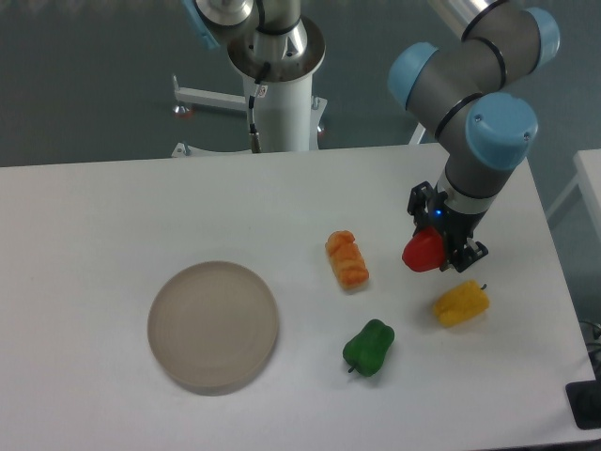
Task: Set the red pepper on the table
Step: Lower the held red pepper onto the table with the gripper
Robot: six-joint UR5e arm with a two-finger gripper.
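Observation:
The red pepper (423, 252) is a small glossy red lump held in my gripper (438, 250), which is shut on it at the right side of the white table (113, 207). The pepper is well above the tabletop, clear of the surface. The arm comes down from the upper right, and the black fingers partly cover the pepper's right side.
An orange ridged croissant (346, 259) lies left of the gripper. A yellow pepper (461, 303) lies just below and right of it. A green pepper (369, 347) sits nearer the front. A round grey-beige plate (213, 326) is at the left. The table's right edge is close.

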